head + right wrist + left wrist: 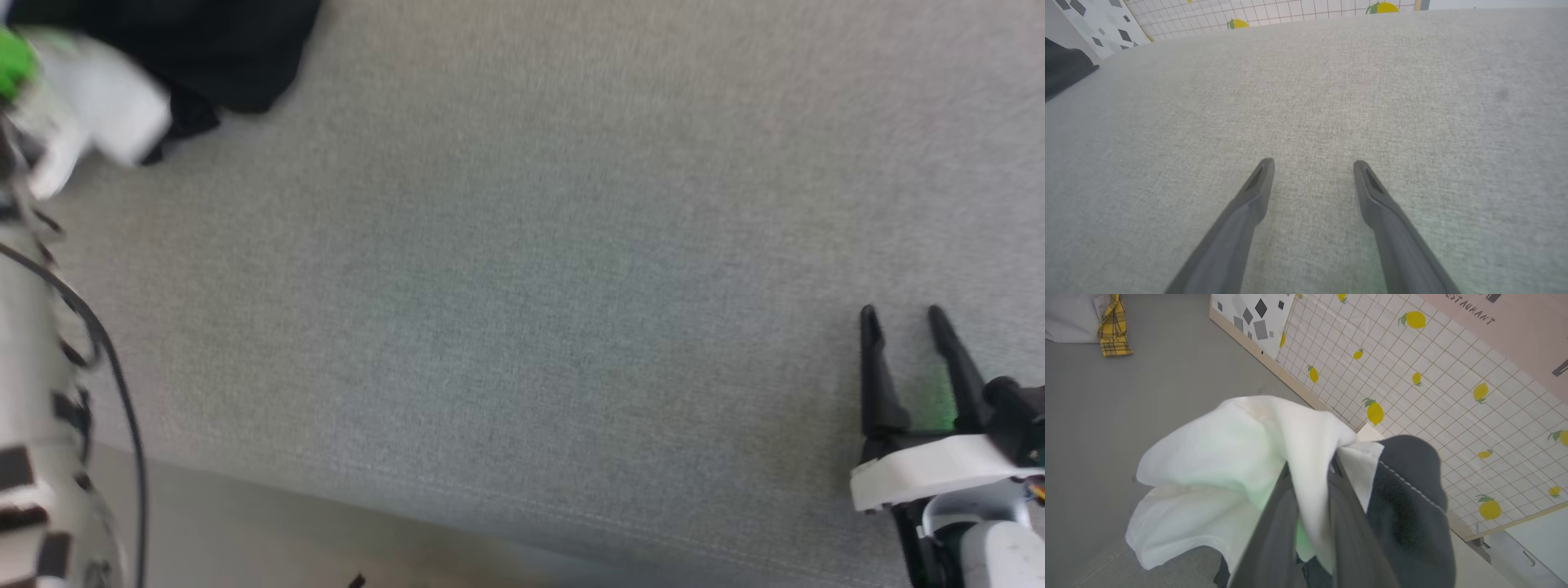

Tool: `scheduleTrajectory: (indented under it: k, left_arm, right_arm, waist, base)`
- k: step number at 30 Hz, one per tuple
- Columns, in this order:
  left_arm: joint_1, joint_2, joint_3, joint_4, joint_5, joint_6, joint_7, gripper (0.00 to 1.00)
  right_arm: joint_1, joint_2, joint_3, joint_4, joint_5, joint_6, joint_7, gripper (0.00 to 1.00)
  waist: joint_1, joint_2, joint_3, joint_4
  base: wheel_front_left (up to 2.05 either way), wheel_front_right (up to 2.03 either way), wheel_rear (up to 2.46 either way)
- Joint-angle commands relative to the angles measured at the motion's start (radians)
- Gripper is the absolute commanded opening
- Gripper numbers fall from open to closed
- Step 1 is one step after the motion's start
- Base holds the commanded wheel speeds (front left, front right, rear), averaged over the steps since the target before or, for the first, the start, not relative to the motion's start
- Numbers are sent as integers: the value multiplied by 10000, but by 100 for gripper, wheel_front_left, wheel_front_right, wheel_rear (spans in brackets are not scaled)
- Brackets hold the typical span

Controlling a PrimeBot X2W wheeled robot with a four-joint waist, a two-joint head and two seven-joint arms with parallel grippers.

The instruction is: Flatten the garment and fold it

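Pinching a small fold of the shirt (1208,457), my left fingers (1310,463) are squeezed almost closed on it, and the rest bunches around them. A hard tug could pull it loose. My right fingers (1312,163) are wide apart, holding nothing, above the surface (1306,81).

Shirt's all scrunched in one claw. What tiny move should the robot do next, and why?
Probably pull the shirt toward the middle of the grey fabric surface. The left gripper is shut on bunched white and black cloth at the far left, the right gripper is open and empty, and the middle has room for spreading.
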Motion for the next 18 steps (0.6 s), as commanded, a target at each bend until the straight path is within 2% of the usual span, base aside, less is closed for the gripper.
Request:
scheduleTrajectory:
  k: [1,6,9,13,18]
  left_arm:
    - [-470,146,-92,-173,167,-44,-39,0]
    - [-1450,532,-784,-726,720,-190,259,0]
    - [-2171,508,-1316,-1103,972,-296,571,0]
    - [-3240,282,-1907,-1230,1042,-646,856,0]
    - [-4498,-478,-2519,-1005,922,-1014,891,0]
  right_arm:
    - [-5,-4,65,190,132,-17,-160,100]
    - [-31,-4,274,902,471,-17,-513,100]
    - [-41,-4,426,1353,668,-17,-725,100]
    - [-89,-4,617,1840,900,-17,-953,100]
    - [-124,-4,799,2331,1076,-17,-1137,100]
  waist:
    - [-1,0,-678,-198]
    - [-1,0,-1358,-675]
    - [-1,0,-1764,-1005]
    - [-1,0,-2213,-1513]
    - [-1,0,-2665,-2148]
  base:
    - [0,0,0]
    - [0,0,0]
    - [0,0,0]
    - [0,0,0]
    - [0,0,0]
